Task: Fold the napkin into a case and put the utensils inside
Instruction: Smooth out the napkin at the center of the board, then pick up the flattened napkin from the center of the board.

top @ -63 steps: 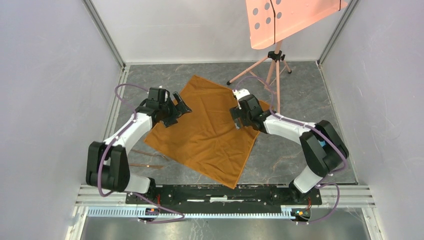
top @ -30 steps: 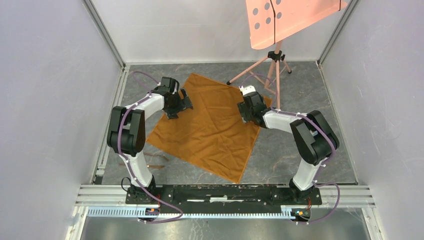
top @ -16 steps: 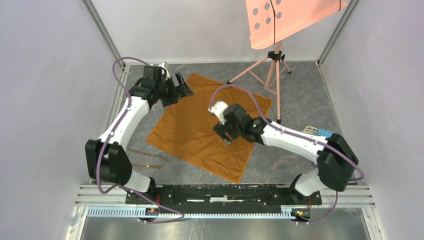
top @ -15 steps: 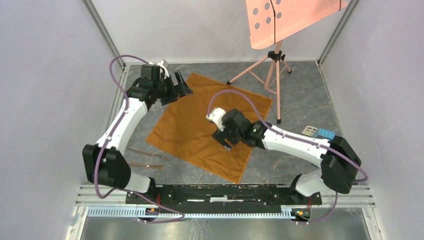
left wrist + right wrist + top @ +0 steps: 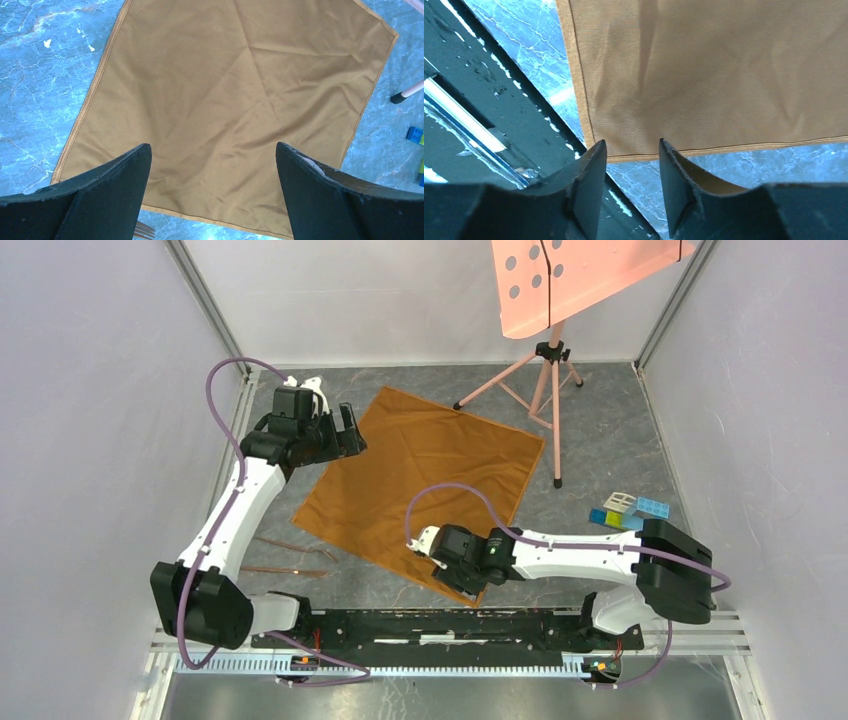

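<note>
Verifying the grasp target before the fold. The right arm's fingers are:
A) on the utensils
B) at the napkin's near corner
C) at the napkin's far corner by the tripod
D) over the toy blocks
B: in the right wrist view the right fingers stand apart, straddling the hem of the napkin right beside its corner nearest the arm bases.

In the overhead view, the near corner of the large orange-brown cloth napkin (image 5: 420, 480) pokes out just past the right gripper (image 5: 460, 585). We cannot tell whether its fingertips touch the fabric. The slender copper-brown metal utensils (image 5: 295, 558) are too thin for us to tell apart, and their left ends lie under the left arm (image 5: 235, 515). The top edge crops the salmon-pink perforated panel (image 5: 580, 280). The left wrist view shows only a few tines (image 5: 143, 230) at its bottom edge.
</note>
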`<state>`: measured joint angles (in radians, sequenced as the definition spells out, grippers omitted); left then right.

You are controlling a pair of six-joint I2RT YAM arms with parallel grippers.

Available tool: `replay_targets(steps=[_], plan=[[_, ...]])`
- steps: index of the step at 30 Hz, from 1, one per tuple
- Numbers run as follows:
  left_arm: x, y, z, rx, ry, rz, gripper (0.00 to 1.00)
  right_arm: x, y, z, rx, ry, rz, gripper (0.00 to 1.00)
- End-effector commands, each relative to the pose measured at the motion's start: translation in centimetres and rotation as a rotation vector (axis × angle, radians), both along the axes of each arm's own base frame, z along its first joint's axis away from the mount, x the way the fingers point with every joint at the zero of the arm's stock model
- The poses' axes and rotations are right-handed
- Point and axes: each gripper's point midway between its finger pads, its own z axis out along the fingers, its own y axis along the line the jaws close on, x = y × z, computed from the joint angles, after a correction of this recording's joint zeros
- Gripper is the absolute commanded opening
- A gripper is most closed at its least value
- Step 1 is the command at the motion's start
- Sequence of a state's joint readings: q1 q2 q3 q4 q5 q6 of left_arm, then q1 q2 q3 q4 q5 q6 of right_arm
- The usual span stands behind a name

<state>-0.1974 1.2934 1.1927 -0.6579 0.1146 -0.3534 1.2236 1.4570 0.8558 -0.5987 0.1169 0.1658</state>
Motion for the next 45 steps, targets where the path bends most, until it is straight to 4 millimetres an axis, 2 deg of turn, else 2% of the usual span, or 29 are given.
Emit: replay_targets(steps=[1, 4, 7, 10, 18, 31, 38, 43, 45], plan=[[-0.3, 0.7, 1.3, 0.044, -0.066, -0.026, 1.00, -0.7, 0.5, -0.3, -0.006, 0.017, -0.061, 0.45], [-0.5, 0.6, 1.2, 0.038, -0.066, -0.031, 1.00, -1.4, 0.9, -0.2, -0.035, 0.008, -0.046, 0.43], [-0.6, 0.4, 1.5, 0.026, -0.073, -0.042, 1.00, -1.9, 1.2, -0.1, -0.059, -0.011, -0.031, 0.51], [-0.6, 0.1, 1.5, 0.014, -0.073, -0.052, 1.00, -2.0, 1.0, -0.4, -0.095, -0.020, -0.019, 0.55], [-0.8, -0.2, 1.6, 0.000, -0.078, -0.063, 1.00, -2.3, 1.2, -1.0, -0.087, -0.015, 0.003, 0.56], [-0.9, -0.2, 1.4, 0.002, -0.076, -0.065, 1.00, -2.8, 0.0, -3.6, -0.113, 0.035, 0.011, 0.56], [-0.8, -0.2, 1.0, 0.003, -0.069, -0.062, 1.00, -2.5, -0.4, -4.2, -0.094, 0.049, 0.012, 0.26], [-1.0, -0.2, -0.1, -0.005, -0.035, -0.054, 1.00, -1.0, 0.8, -2.3, -0.039, -0.024, 0.002, 0.23], [-1.5, -0.4, -1.0, -0.021, -0.001, -0.048, 1.00, -0.4, 1.4, -1.2, -0.004, -0.048, -0.002, 0.18]])
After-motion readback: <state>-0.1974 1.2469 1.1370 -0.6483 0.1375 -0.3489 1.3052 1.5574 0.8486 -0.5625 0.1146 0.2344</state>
